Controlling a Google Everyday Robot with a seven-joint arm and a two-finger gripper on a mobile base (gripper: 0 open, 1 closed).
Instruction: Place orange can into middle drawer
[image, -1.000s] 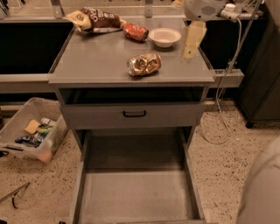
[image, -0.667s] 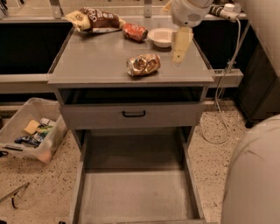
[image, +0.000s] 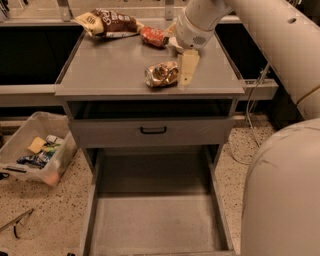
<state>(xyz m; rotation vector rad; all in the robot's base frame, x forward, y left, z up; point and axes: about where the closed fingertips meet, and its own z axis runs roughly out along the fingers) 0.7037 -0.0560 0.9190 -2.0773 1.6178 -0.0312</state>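
Note:
The orange can (image: 161, 74), dented and shiny, lies on its side near the front of the grey cabinet top (image: 110, 67). My gripper (image: 187, 68) hangs from the white arm just to the right of the can, close to it or touching its right end, low over the top. The middle drawer (image: 155, 220) is pulled out wide below, with a bare grey floor and low side walls. Nothing lies in it.
A shut drawer front with a black handle (image: 152, 130) sits above the open drawer. A brown snack bag (image: 107, 21) and a red can (image: 152, 36) lie at the back of the top. A plastic bin (image: 35, 150) stands on the floor at left. My own body (image: 282, 200) fills the right.
My gripper has moved left and down from beside the white bowl at the back right to just right of the orange can. The can has not moved.

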